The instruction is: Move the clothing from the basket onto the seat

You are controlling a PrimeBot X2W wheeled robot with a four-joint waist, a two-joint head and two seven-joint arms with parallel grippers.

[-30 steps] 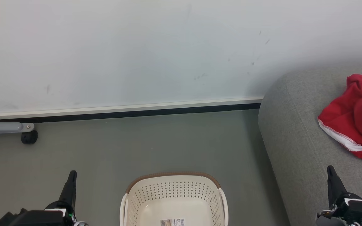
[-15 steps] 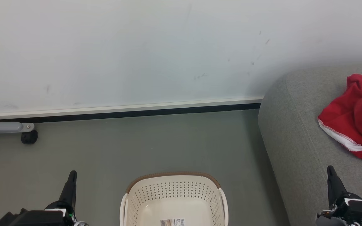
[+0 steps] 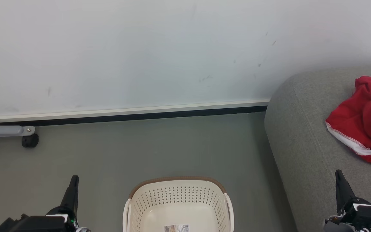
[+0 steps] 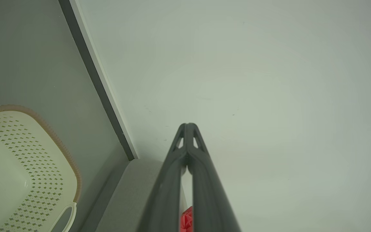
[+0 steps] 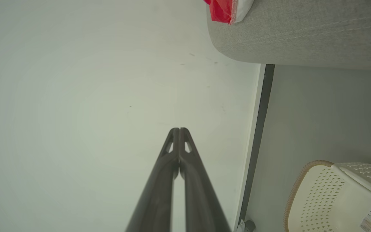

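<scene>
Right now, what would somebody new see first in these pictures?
The bright red jersey jumps out, crumpled on the grey sofa at the right. Next comes the cream basket on the floor at bottom centre, the visible part of its floor holding just a label sticker. The left gripper and right gripper sit low at either side, both shut.

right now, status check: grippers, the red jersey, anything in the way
Left gripper shut, empty; right gripper shut, empty. Red jersey lies on the grey sofa; basket floor bare but for a label. Castor leg far left by the wall.
</scene>
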